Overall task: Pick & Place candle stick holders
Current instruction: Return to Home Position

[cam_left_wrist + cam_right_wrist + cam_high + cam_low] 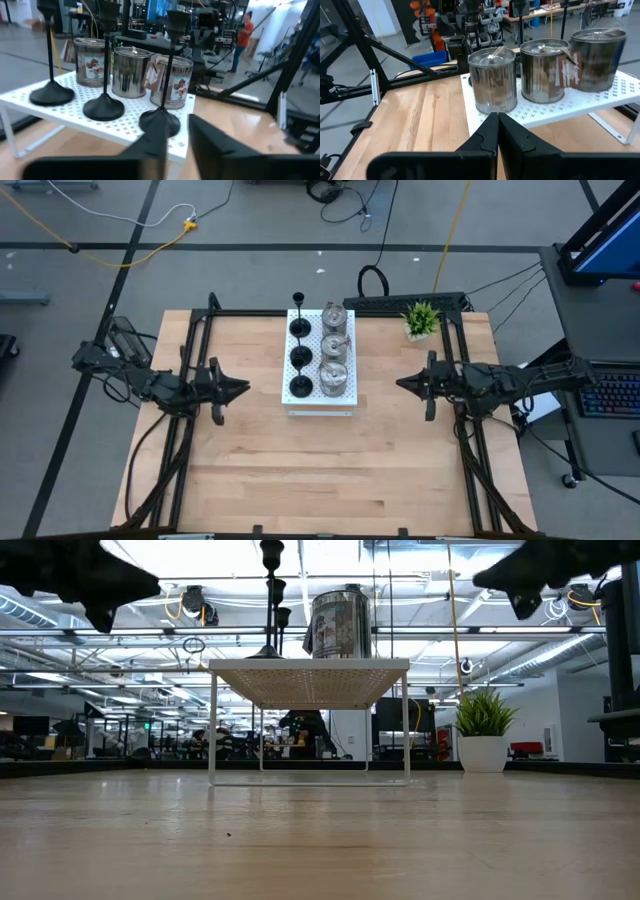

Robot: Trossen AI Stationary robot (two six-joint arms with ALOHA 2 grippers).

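So all three candle stick holders [334,347] are sitting on the white perforated shelf [320,408] mid-table, the black ones [300,357] lining up beside three silver cans [334,370]. The left gripper [238,388] is hovering off the shelf's left side, empty, fingers parted a little. The right gripper [405,384] is hovering off its right side, fingers pressed together on nothing. Seems the arms are just parking at home now, so they're wanting to pull straight back and outward, avoiding those thin stems and the potted plant [421,318]
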